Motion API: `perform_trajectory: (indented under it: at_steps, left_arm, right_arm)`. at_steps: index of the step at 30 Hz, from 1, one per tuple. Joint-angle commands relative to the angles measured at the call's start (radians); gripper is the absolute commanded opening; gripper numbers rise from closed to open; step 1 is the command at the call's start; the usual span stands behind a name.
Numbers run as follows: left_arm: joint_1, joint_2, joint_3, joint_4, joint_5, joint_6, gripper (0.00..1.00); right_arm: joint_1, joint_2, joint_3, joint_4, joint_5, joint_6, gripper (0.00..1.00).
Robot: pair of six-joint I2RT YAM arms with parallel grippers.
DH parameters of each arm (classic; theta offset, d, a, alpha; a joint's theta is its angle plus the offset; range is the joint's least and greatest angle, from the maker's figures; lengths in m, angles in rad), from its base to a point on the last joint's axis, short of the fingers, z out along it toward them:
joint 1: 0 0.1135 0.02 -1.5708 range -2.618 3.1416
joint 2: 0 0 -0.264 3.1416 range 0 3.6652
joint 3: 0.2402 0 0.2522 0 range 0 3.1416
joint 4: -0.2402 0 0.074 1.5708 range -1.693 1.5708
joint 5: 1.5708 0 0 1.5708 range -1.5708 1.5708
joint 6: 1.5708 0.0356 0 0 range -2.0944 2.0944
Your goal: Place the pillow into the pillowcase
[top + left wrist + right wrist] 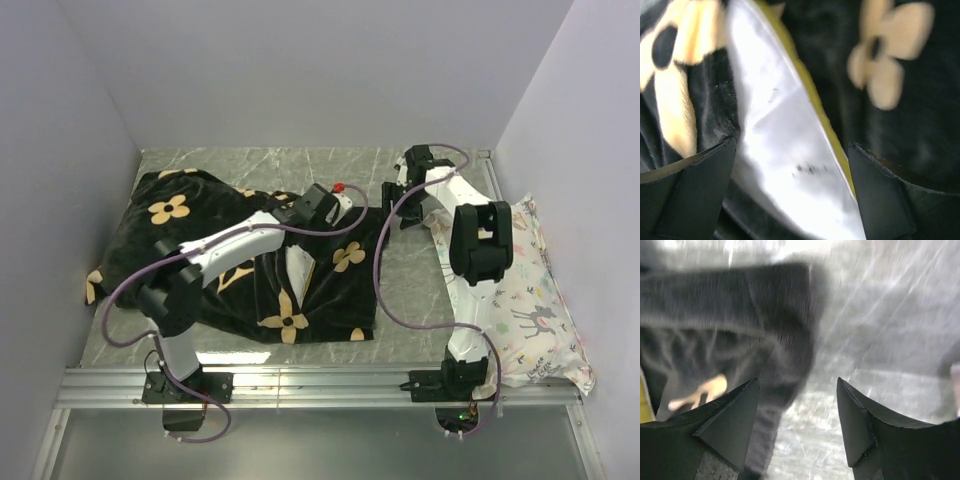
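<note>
The inside of the pillowcase is showing only as a smooth white wedge with a yellow edge directly under the left gripper [792, 145], which is hanging over it with fingers spread wide, gripping nothing. The black plush pillowcase [140, 245] with tan flowers is lying on either side. The left arm is reaching low across the case, and the right gripper [797, 382] is pointing down, parted and empty, with a blurred fabric edge beneath one finger and grey marbled table [890, 340] beneath the other.
</note>
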Motion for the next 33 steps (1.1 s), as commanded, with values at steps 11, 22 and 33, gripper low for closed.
perform_trajectory:
  at_steps: [11,22,33]
  left_arm:
    - [0.003,0.293,0.108,-0.081,-0.39,-0.228,0.99]
    - [0.265,0.327,0.271,-0.219,0.246,-0.199,0.13]
    - [0.543,0.169,0.165,-0.315,1.426,0.11,0.0]
  right_arm:
    - [0.129,-0.22,-0.312,0.179,-0.476,0.189,0.56]
    - [0.146,0.016,-0.199,0.081,-0.208,0.187,0.55]
    - [0.115,-0.007,-0.094,0.062,-0.175,0.126,0.56]
